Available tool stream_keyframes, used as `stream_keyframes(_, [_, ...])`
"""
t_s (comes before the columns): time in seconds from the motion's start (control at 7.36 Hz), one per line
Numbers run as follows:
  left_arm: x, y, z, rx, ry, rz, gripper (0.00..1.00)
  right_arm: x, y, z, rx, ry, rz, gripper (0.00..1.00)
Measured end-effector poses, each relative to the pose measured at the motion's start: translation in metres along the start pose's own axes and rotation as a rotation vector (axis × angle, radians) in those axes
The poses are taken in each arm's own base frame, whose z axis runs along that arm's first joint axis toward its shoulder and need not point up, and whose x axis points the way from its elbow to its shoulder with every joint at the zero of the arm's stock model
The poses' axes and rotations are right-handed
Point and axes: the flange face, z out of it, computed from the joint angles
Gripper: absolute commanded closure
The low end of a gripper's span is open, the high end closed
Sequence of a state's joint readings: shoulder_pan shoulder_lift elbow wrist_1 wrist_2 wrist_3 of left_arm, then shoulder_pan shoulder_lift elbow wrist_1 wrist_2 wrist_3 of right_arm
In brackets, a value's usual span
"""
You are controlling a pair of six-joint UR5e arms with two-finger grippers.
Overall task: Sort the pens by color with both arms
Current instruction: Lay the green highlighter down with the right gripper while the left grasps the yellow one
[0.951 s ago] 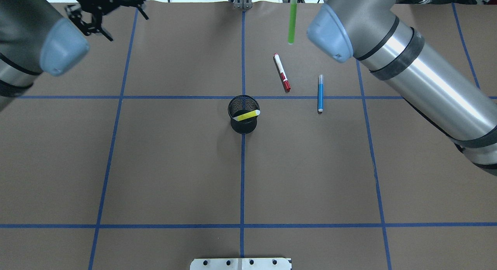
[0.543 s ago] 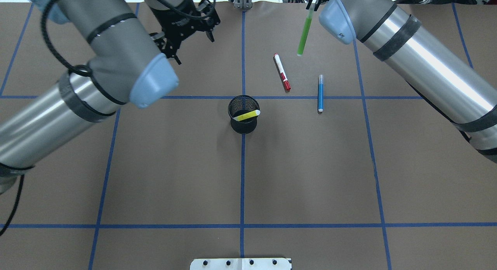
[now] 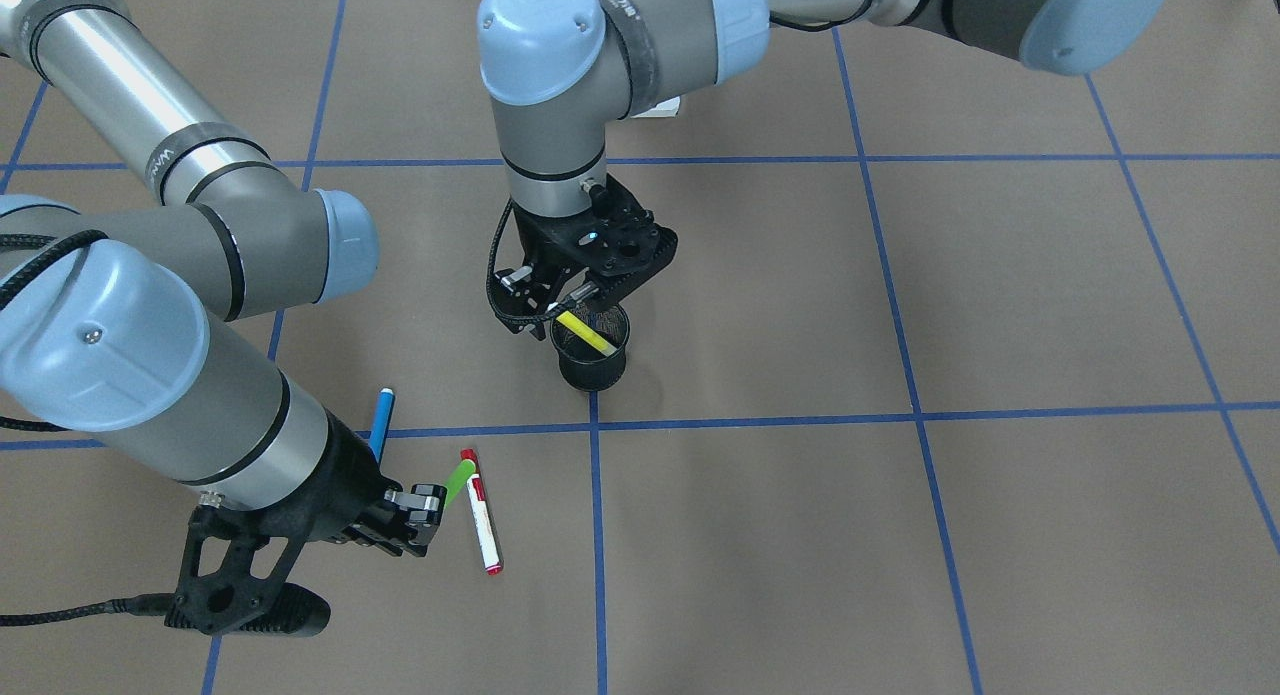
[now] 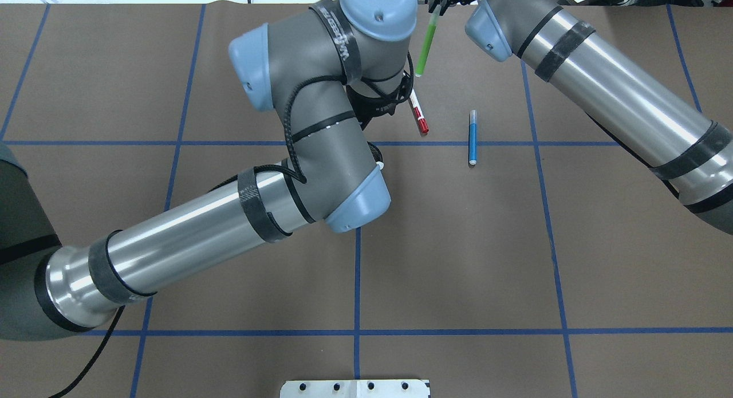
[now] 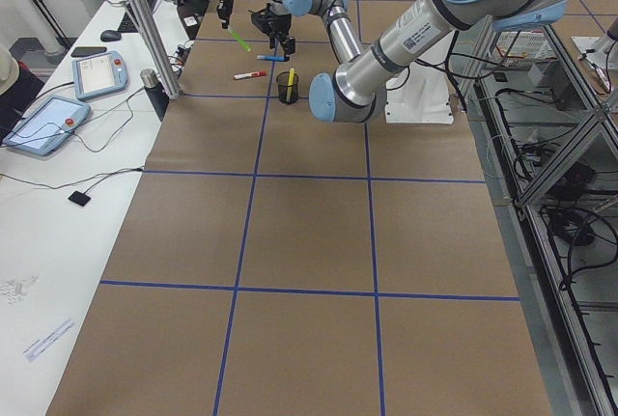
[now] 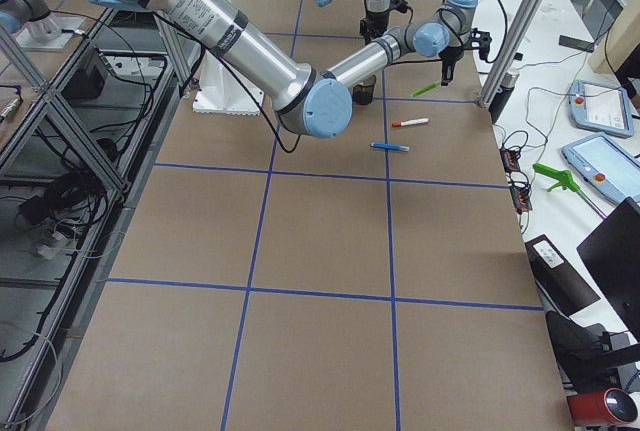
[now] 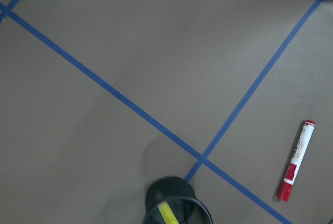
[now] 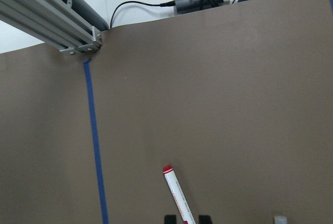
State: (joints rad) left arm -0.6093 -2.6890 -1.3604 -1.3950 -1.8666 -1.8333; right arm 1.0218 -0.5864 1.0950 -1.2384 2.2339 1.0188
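Right gripper (image 3: 430,503) clamps a slim lime-green marker pen (image 4: 425,46). The black mesh cup (image 3: 590,372) sits beneath the spread left gripper (image 3: 548,305).

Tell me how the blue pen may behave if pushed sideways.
The blue pen looks slim and round and lies flat on the paper, so it would probably roll. It looks straight and rigid, so bending seems unlikely. Being thin, it is probably light.

Green pen (image 4: 425,43) aloft; red-capped pen (image 4: 418,113), blue pen (image 4: 472,137) flat; yellow pen (image 3: 585,333) in cup (image 3: 590,373).
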Motion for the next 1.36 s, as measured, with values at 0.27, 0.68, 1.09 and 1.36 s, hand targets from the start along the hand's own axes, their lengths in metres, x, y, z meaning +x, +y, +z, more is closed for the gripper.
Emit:
stream_keyframes(0.27, [-0.006, 0.036, 0.033, 0.020, -0.026, 0.006, 0.27, 0.012, 0.001, 0.014, 0.016, -0.023, -0.020, 0.89])
stream_keyframes(0.68, [-0.012, 0.058, 0.049, 0.034, -0.033, 0.007, 0.43, 0.004, 0.022, 0.055, 0.019, -0.004, -0.049, 0.84])
stream_keyframes(1.09, [-0.010, 0.054, 0.057, 0.068, -0.019, 0.009, 0.53, -0.023, 0.043, 0.082, 0.014, 0.016, -0.078, 0.82])
stream_keyframes(1.36, [-0.010, 0.052, 0.061, 0.078, -0.022, 0.010, 0.82, -0.039, 0.054, 0.090, -0.006, 0.029, -0.087, 0.78])
